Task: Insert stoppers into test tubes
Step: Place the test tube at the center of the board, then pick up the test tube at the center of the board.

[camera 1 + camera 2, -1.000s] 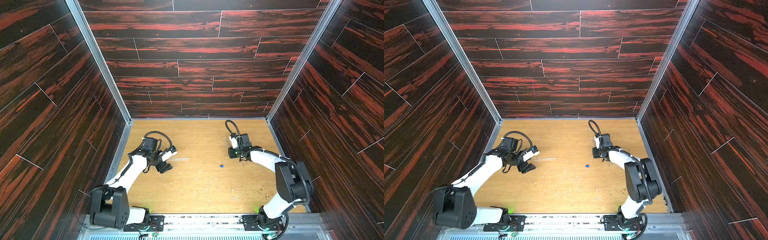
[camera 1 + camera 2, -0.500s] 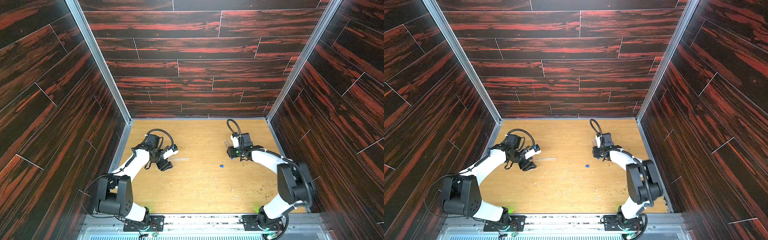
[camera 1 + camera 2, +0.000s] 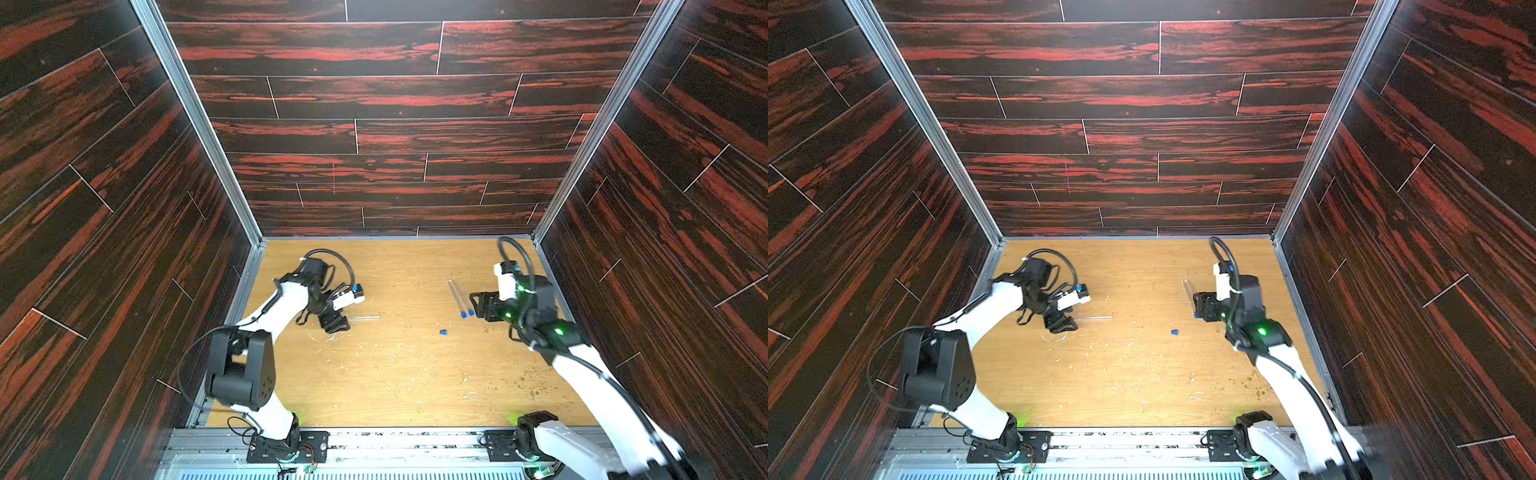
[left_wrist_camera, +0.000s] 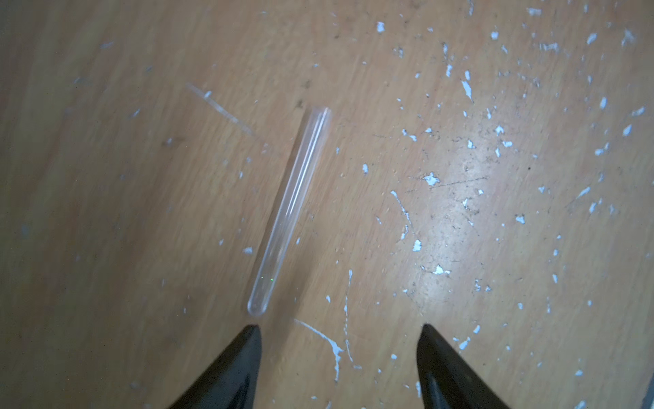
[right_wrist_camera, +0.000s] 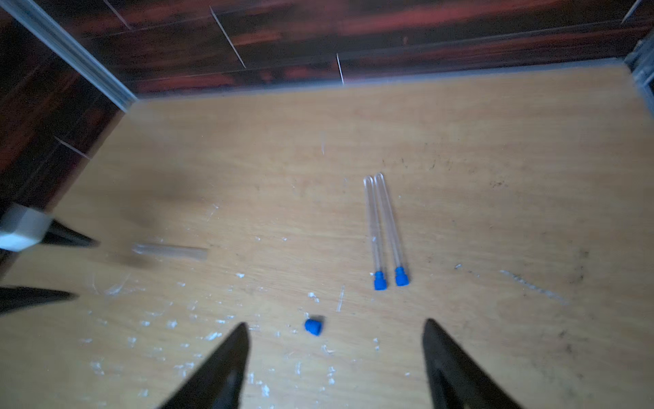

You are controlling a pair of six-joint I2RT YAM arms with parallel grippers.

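- Right now my left claw (image 4: 339, 327) stands partly open and holds nothing. It hangs over the worktop (image 3: 395, 374) toward its left edge.
- The bare tube (image 4: 290, 212) lies flat just ahead of that claw. Its rounded end is close to one fingertip (image 4: 253, 336) but apart from it, and its open mouth points toward the middle of the worktop.
- My right claw (image 5: 336, 322) is spread wide and empty, near the right edge.
- Two stoppered tubes (image 5: 373, 230) lie side by side ahead of the right claw, each with a blue plug (image 5: 379, 281) in the end nearest me. In a top view those plugged ends (image 3: 464, 314) sit just beside my fingers.
- The loose stopper (image 5: 313, 326) lies alone on the wood. My right wrist view shows it level with the gap between my fingertips, untouched.
- In both top views the loose stopper lies apart from the right claw, a little nearer the front edge and the middle than the pair.
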